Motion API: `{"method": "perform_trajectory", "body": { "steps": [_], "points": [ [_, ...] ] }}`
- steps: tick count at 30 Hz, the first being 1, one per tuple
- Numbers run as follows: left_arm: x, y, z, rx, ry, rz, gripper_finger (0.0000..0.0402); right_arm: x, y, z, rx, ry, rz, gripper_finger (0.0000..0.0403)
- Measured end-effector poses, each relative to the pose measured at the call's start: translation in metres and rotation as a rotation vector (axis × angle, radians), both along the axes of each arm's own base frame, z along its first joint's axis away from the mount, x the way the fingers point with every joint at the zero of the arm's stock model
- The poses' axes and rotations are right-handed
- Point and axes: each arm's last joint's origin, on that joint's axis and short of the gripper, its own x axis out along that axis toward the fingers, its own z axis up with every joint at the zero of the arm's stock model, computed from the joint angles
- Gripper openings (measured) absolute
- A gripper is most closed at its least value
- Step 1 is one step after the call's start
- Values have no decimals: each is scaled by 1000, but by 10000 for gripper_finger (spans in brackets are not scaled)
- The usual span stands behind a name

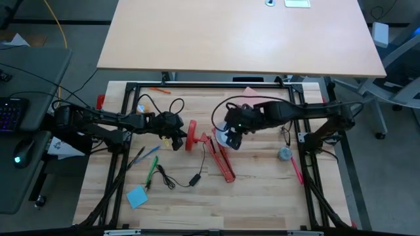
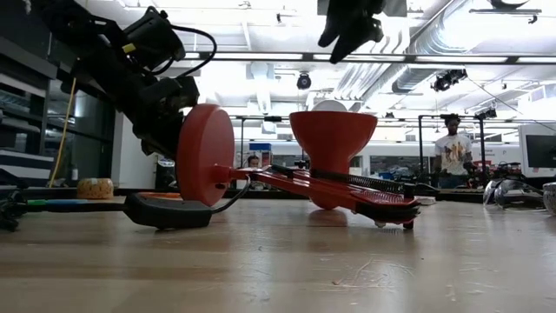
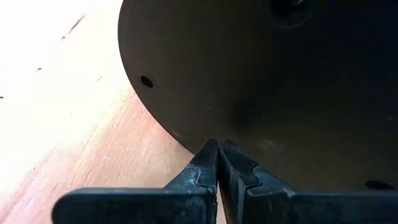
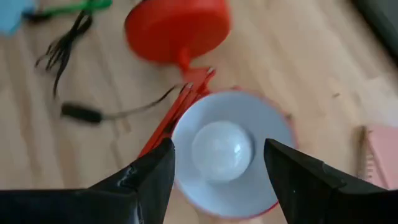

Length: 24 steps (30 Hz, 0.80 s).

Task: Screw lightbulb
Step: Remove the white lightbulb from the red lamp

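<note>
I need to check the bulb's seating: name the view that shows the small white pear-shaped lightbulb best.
The right wrist view: it looks straight down on the small white pear-shaped lightbulb inside the red lamp shade. The low view shows only its white top above the rim. In the high view the right arm covers it; the left wrist view misses it.

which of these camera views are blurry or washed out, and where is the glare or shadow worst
Right wrist view: soft and motion-blurred; the small white pear-shaped lightbulb sits hazy in the red lamp's white-lined shade, between the open right gripper fingers. Left wrist view: the lamp's round base is in deep shadow, the wooden table overexposed. Low view: bright ceiling lights wash out the background. High view: evenly lit.
</note>
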Motion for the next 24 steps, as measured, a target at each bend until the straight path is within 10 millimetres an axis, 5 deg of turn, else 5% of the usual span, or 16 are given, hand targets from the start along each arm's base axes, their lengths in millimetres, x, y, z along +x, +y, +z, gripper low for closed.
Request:
{"method": "perform_trajectory", "body": {
  "steps": [17, 24],
  "points": [
    [0, 0, 0, 0, -3, 0, 0, 7, -2, -8, 8, 17, -16, 240],
    [0, 0, 0, 1, -4, 0, 0, 9, -7, -15, -1, 55, -42, 323]
  ]
}}
